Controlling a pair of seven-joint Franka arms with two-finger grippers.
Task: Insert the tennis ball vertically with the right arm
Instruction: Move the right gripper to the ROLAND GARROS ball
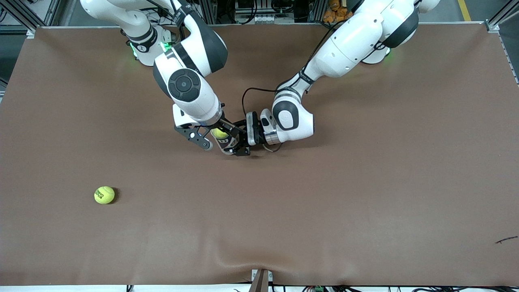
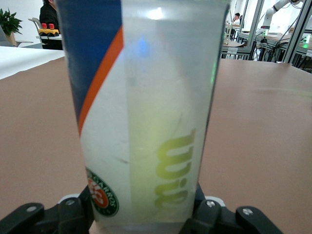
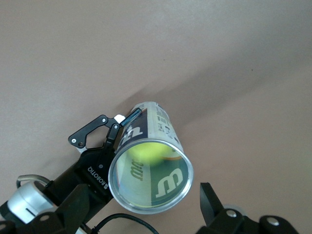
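Note:
A clear tennis ball can (image 1: 228,144) with a blue and orange label stands upright mid-table. My left gripper (image 1: 236,143) is shut on its lower part, seen close in the left wrist view as the can (image 2: 146,112) between the black fingers (image 2: 210,213). A yellow tennis ball (image 1: 219,133) sits inside the can's open top. From above, the right wrist view looks down on that ball (image 3: 146,153) deep in the can (image 3: 163,129). My right gripper (image 1: 218,137) hangs over the can's mouth, open, its fingers (image 3: 210,200) spread wider than the rim and holding nothing.
A second yellow tennis ball (image 1: 104,195) lies on the brown table (image 1: 365,182), nearer the front camera and toward the right arm's end. A small dark scrap (image 1: 506,240) lies near the front edge at the left arm's end.

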